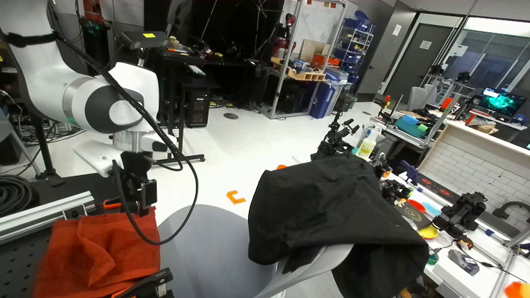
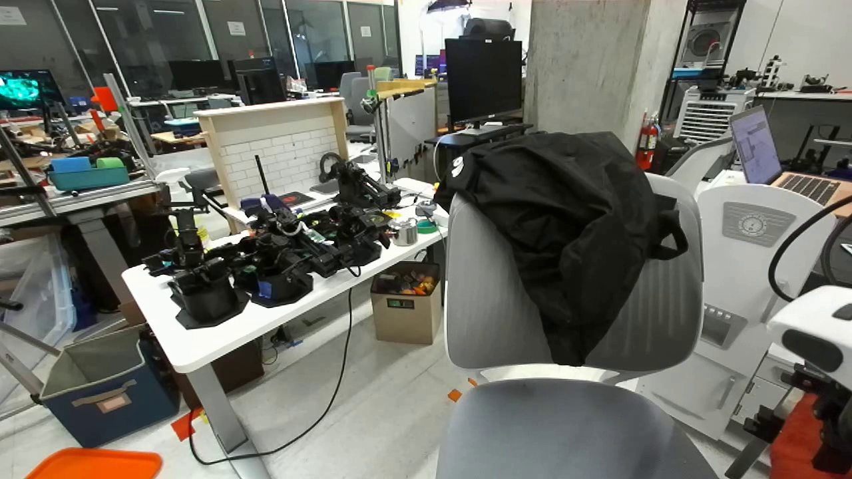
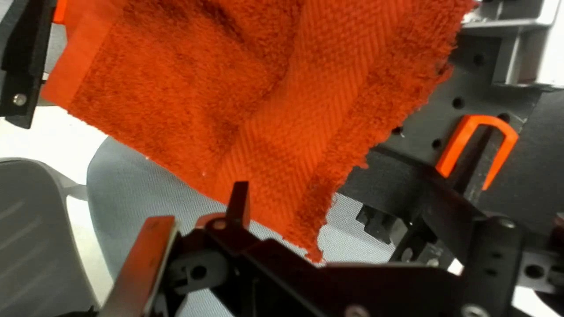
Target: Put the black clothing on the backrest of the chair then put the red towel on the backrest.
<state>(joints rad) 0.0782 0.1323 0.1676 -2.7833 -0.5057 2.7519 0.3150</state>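
Gripper (image 1: 139,203) hangs by the far edge of the red towel (image 1: 103,248) in an exterior view, jaws spread wide with nothing in them, though I can't tell whether it's touching the towel. That towel's lying all rumpled on a black perforated tabletop (image 1: 15,260), just left of the grey chair seat (image 1: 207,248), with a black-and-orange clamp (image 1: 155,280) at its near right corner. Black clothing (image 2: 572,226) is already slung over the backrest (image 2: 489,299) in both exterior views, and on the seat side it hangs down to a narrow point with bare grey shell to its left and right.
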